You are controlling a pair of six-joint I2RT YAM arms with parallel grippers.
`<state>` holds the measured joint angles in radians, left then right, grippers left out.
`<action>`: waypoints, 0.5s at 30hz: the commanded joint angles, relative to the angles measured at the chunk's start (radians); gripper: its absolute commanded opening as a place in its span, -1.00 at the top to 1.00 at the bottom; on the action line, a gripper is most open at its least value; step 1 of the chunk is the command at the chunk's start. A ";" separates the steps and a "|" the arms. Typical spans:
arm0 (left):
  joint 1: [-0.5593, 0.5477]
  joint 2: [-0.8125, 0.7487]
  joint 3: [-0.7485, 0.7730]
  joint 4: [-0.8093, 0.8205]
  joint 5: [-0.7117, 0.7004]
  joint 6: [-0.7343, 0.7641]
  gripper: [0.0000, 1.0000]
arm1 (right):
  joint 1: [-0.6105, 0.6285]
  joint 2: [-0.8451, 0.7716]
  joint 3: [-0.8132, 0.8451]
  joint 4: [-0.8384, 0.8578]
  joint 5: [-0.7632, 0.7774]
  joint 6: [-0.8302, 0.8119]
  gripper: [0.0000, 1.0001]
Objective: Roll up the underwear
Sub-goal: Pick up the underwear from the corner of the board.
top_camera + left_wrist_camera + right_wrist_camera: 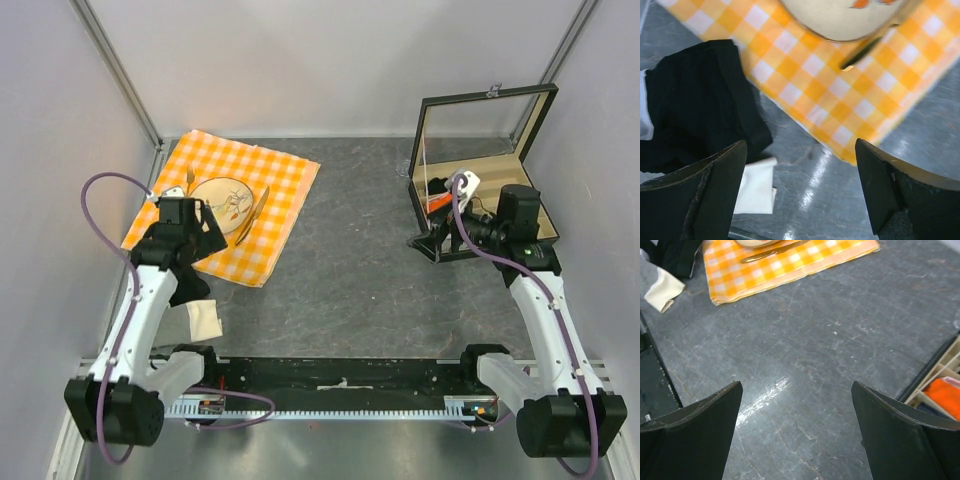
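The underwear (pixel 190 288) lies crumpled on the grey table at the near left, black fabric with a white band (pixel 206 320) toward the front. In the left wrist view its black part (pixel 695 115) fills the left side and the white band (pixel 757 185) shows beside my left finger. My left gripper (pixel 207 241) (pixel 800 192) hovers just behind it, open, with only bare table between the fingers. My right gripper (pixel 428 242) (pixel 797 435) is open over bare table by the box. From the right wrist the underwear (pixel 671 260) shows far off at the top left.
An orange checked cloth (pixel 285 175) (pixel 840 95) at the back left carries a plate (pixel 225 200), a fork and a knife (pixel 252 215). At the back right stands an open box (pixel 480 150) holding an orange rolled garment (pixel 942 395). White walls enclose the table.
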<state>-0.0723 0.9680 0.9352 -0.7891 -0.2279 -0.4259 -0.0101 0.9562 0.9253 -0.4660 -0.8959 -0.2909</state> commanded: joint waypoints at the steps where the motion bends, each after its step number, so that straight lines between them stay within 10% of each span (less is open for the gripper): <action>1: 0.052 0.129 0.002 0.099 -0.155 -0.068 -0.88 | 0.030 0.015 -0.023 0.021 -0.081 -0.047 -0.96; 15: 0.157 0.218 -0.064 0.195 -0.159 -0.059 -0.79 | 0.059 0.033 -0.029 0.015 -0.055 -0.044 -0.96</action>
<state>0.0540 1.1828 0.8825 -0.6727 -0.3435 -0.4580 0.0429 0.9855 0.8921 -0.4702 -0.9306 -0.3119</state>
